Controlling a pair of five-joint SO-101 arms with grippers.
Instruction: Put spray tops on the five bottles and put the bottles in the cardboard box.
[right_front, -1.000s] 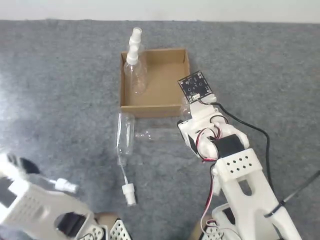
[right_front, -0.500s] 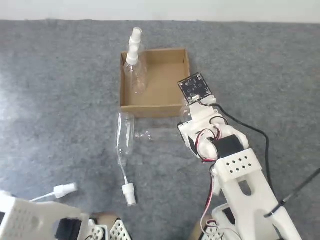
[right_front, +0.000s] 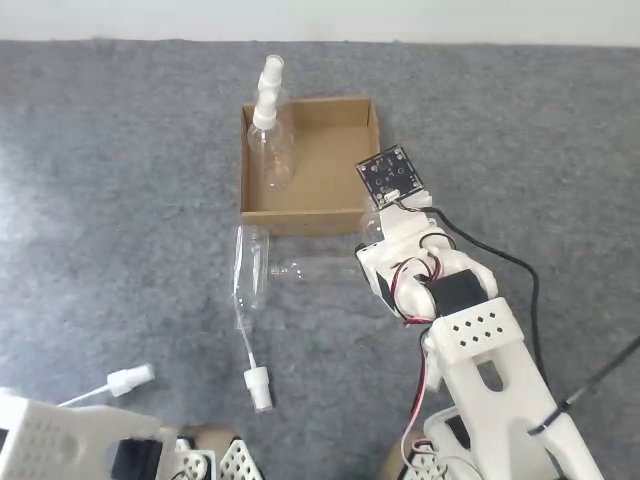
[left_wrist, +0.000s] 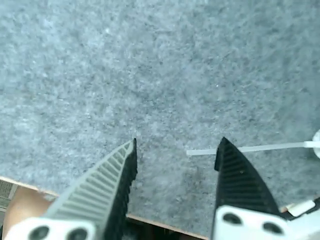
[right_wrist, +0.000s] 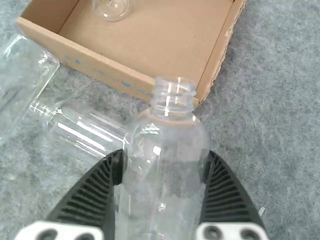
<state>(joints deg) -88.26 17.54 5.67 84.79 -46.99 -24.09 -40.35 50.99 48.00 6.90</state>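
A cardboard box (right_front: 352, 165) sits on grey carpet, with two clear bottles with spray tops (right_front: 270, 140) standing at its left side. My right gripper (right_wrist: 165, 161) is shut on an upright clear bottle (right_wrist: 167, 135) that has no top, just outside the box's near right corner (right_wrist: 212, 75). Two more topless bottles (right_front: 250, 265) (right_front: 315, 268) lie in front of the box. One spray top (right_front: 258, 385) lies with its tube on the carpet, another spray top (right_front: 127, 379) further left. My left gripper (left_wrist: 177, 141) is open over bare carpet, with a white tube (left_wrist: 250, 148) beside one finger.
The left arm's body (right_front: 60, 445) sits at the near left corner. The right arm (right_front: 470, 340) and its cable (right_front: 520, 275) occupy the near right. Open carpet lies left and right of the box.
The left arm drew back toward the near edge, and the spray top beside it now lies alone on the carpet. The right arm and its bottle stayed put.
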